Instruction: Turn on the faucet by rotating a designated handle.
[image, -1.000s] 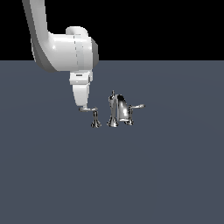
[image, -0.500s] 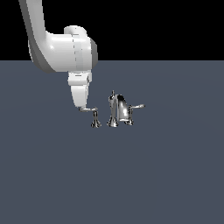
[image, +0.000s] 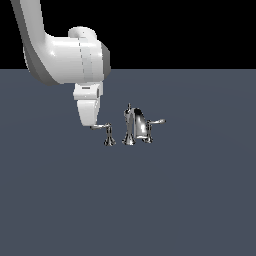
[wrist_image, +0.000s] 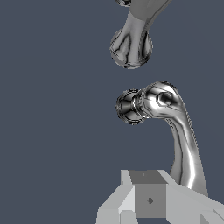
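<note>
The chrome faucet (image: 136, 127) stands in the middle of the exterior view, with a curved spout and a top knob. The handle (image: 101, 127) is a thin lever on its own small post (image: 109, 139), on the exterior view's left of the spout. My gripper (image: 89, 123) hangs over the lever's free end, and its fingers look shut and empty. In the wrist view the lever (wrist_image: 181, 135) runs from its post (wrist_image: 130, 106) down past my gripper (wrist_image: 146, 202), touching or nearly touching it. The spout's base (wrist_image: 130, 47) lies beyond the post.
A second lever (image: 157, 121) sticks out on the exterior view's right of the spout, with its post overlapping the spout body. The faucet set stands on a flat dark grey-blue surface (image: 190, 200). My white arm (image: 65, 60) rises toward the exterior view's upper left.
</note>
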